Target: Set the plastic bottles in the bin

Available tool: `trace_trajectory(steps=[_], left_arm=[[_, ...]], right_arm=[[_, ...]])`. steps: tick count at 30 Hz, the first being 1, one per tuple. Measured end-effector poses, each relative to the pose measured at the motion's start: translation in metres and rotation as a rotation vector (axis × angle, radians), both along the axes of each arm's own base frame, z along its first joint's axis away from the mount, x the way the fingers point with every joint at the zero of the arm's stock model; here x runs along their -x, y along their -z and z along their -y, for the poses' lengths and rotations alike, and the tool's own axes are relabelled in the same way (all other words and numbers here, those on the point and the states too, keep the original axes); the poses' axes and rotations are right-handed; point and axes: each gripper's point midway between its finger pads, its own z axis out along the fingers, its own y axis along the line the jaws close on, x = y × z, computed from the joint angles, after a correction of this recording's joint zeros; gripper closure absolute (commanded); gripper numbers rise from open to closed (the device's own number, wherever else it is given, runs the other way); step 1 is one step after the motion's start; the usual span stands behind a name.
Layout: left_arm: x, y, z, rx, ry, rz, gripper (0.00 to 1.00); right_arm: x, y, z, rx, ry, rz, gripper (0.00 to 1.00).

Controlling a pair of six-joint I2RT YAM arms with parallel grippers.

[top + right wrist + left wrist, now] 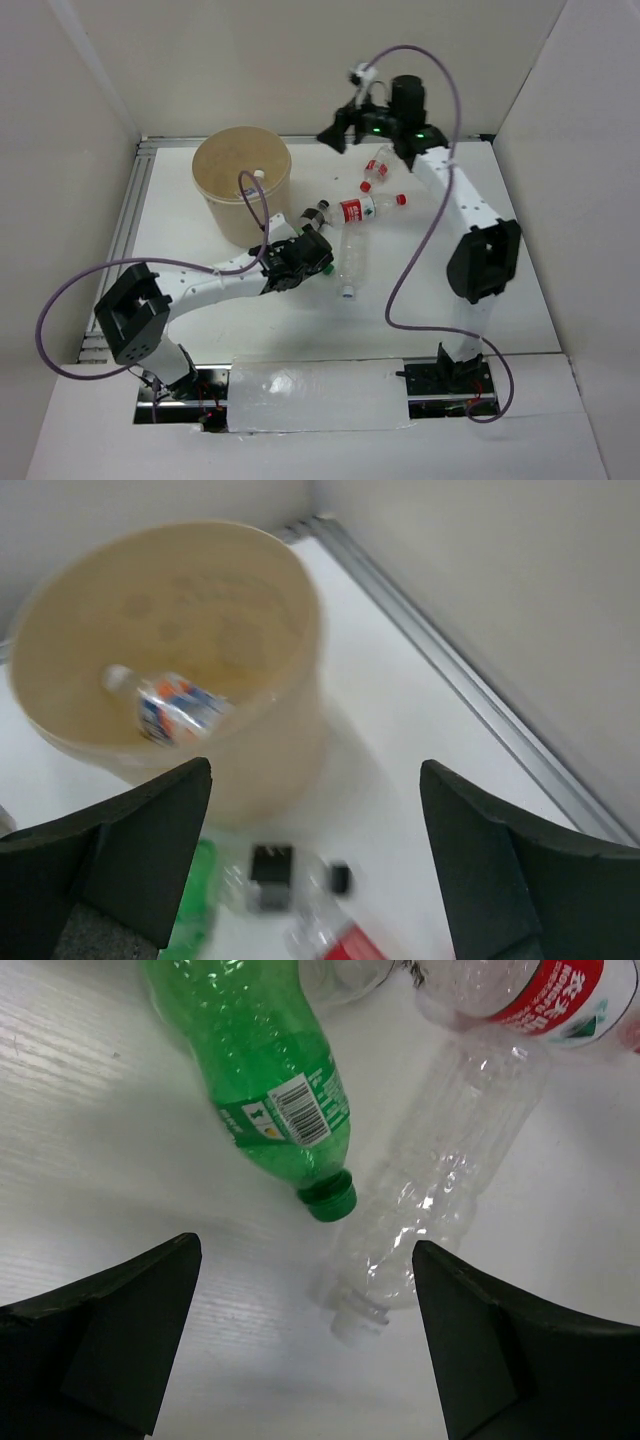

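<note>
Tan and smooth-walled, the bin (275, 745) lies below and ahead of my right gripper (315, 770), more toward its left finger than its right; 1 small bottle with an orange-and-blue label (170, 708) lies inside it. That gripper's fingers stand wide apart with nothing between them, so it holds nothing.

Below the right fingers, nearer than the bin, lies the dark-capped bottle (285, 875) on the white table (400, 730).

My left gripper (305, 1255) is spread as wide as it goes, empty, hanging over 3 more bottles. The green bottle (255, 1070) lies ahead of the fingers, its body toward the left finger and its green cap (332, 1197) pointing back into the gap. The clear bottle (440, 1170) lies just beside it, touching or nearly so at the cap; it has a white cap, and its neck sits close in front of the right finger. The red-label bottle (560, 995) lies beyond the right finger, at the clear bottle's far end.

I judge all of these empty, so very light; thin walls will dent under a squeeze, the round bodies will roll, and smooth plastic may slip. The stiffest hold is the neck and shoulder; for the green bottle I would close across the body just above the cap, fingers square to its length.
</note>
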Motion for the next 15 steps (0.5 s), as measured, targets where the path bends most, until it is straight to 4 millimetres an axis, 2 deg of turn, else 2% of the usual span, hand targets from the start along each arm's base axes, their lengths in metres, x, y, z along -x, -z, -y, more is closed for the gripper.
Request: trace_trajectory(steps=[2,4,6,9,12,15], left_arm=[[-0.009,-0.001,0.004,-0.004,-0.042,-0.002,0.0],[-0.018,0.004,0.005,-0.035,-0.083,-0.02,0.0],[-0.028,0.015,0.009,-0.07,-0.116,-0.046,0.0],[-0.038,0.038,0.005,-0.127,-0.158,-0.083,0.0],[-0.04,0.06,-0.009,-0.193,-0.19,-0.125,0.0],[-0.045,0.073,-0.024,-0.239,-0.22,-0.148,0.0]], right_arm=[[-0.004,0.018,0.066,0.028,0.115,-0.064,0.1],[0.01,0.047,0.126,0.058,0.213,-0.147,0.07],[0.036,0.078,0.158,0.087,0.259,-0.224,0.06],[0.088,0.126,0.176,0.114,0.261,-0.345,0.05],[0.129,0.158,0.184,0.108,0.262,-0.422,0.05],[0.164,0.182,0.193,0.09,0.276,-0.483,0.05]])
